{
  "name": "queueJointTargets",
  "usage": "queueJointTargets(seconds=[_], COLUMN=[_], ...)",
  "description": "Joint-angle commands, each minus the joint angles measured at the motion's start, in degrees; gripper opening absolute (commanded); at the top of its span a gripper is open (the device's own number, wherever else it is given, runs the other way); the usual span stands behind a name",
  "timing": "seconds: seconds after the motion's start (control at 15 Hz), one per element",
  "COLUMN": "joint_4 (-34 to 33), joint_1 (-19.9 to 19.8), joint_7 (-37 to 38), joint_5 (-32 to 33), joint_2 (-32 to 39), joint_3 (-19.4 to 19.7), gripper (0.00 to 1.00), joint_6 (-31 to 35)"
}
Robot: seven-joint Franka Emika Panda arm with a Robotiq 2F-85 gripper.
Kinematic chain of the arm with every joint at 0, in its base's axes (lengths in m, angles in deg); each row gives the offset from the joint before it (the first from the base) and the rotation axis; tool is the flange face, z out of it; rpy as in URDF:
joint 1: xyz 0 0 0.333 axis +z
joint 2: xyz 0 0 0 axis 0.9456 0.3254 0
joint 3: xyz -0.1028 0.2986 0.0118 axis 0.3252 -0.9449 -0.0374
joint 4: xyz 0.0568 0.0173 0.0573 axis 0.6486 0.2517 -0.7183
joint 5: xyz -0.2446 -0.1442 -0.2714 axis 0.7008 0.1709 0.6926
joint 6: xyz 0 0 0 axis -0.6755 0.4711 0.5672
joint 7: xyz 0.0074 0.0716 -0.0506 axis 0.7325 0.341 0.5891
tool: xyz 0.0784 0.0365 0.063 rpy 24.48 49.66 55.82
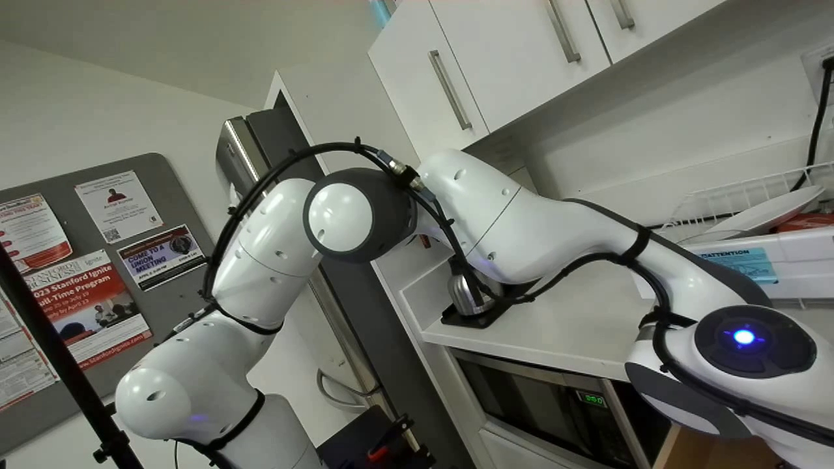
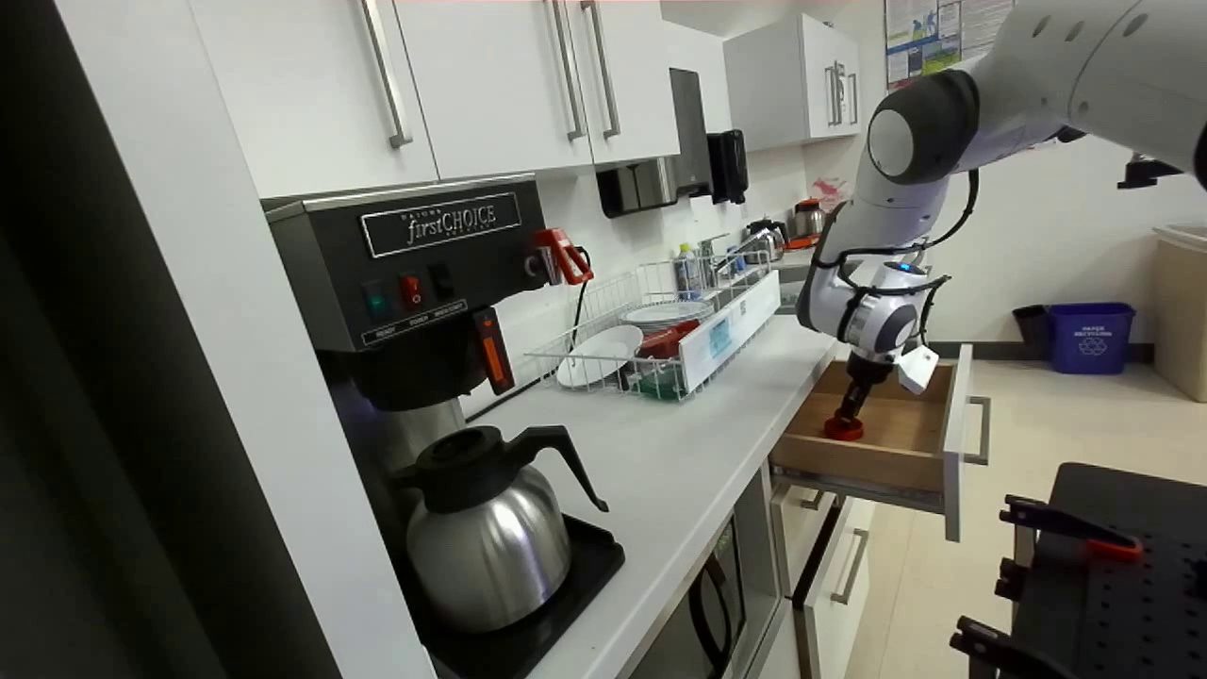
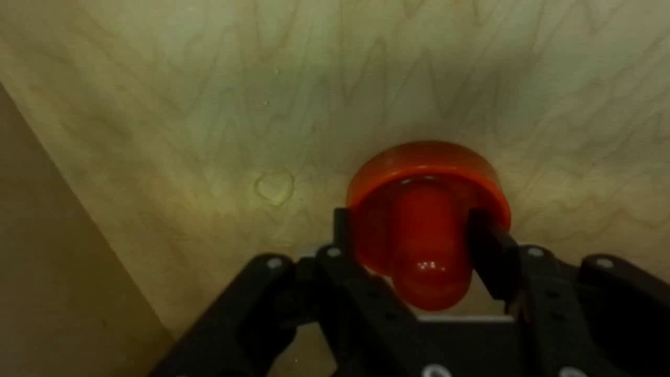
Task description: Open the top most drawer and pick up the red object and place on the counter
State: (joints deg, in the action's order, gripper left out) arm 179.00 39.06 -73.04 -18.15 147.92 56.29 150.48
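Note:
The top drawer (image 2: 863,460) stands pulled open below the counter (image 2: 651,453); the counter also shows in an exterior view (image 1: 586,312). The red object (image 2: 843,431) lies on the drawer's wooden floor. In the wrist view the red object (image 3: 432,272) is a round rimmed base with a thick upright knob. My gripper (image 3: 411,228) reaches down into the drawer, fingers on either side of the knob. A gap shows between the left finger and the knob; the right finger is close to it, contact unclear. In an exterior view the gripper (image 2: 853,401) is just above the red base.
A dish rack (image 2: 698,349) with plates and a coffee maker (image 2: 434,283) with a steel pot (image 2: 490,547) stand on the counter. The drawer front (image 2: 957,443) rises beside the gripper. A microwave (image 1: 547,404) sits under the counter. Wall cupboards (image 2: 509,85) hang above.

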Motion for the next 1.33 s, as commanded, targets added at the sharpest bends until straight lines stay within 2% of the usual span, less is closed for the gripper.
queueJointTargets(seconds=[0.0,0.13,0.2,0.53,0.8,1.0,1.27], joint_4=[-1.6,-1.6,-1.3,4.8,11.7,17.5,24.4], joint_1=[-0.1,0.0,0.0,-1.0,-3.7,-4.7,-5.1], joint_7=[0.3,0.2,-0.1,-3.6,-11.7,-17.1,-19.2], joint_5=[-1.3,-1.5,-1.6,-2.4,-6.4,-8.2,-5.9], joint_2=[0.9,0.8,0.5,-4.9,-12.6,-19.6,-29.4], joint_3=[-0.5,-0.4,-0.4,-0.1,-1.5,-0.9,0.6], gripper=[0.27,0.14,0.13,0.13,0.13,0.13,0.13], joint_6=[1.8,1.8,1.9,2.9,5.3,3.4,-0.8])
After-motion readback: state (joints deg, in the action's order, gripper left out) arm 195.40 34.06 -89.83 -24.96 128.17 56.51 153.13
